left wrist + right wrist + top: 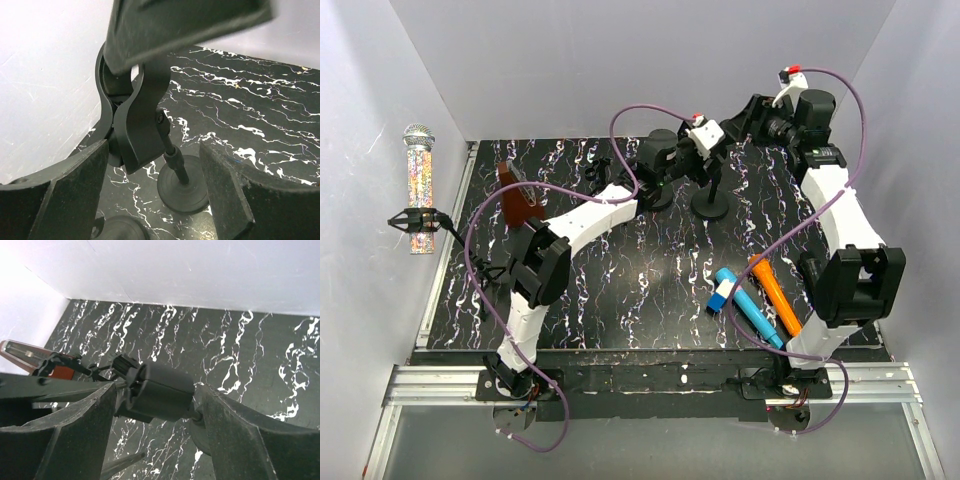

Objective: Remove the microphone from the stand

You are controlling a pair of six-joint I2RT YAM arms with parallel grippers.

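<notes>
Stand (pixel 711 203) clip (pixel 140 125) looking bare — progress hard to judge.
Left claw (pixel 152 155) and right claw (pixel 157 390) spread wide astride that clip at far centre of the table (pixel 650 290), gripping nothing; glittery microphone (pixel 418 185) upright far left, beyond the table edge — in its own small holder (pixel 415 219).

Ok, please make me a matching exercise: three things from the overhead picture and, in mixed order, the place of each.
Things: 1 orange microphone; 2 glitter microphone; 3 stand base.
Places: A off the table, at the left wall; B back middle of the table; C table's right side, beside a blue microphone.
Pairs: 1-C; 2-A; 3-B.
</notes>
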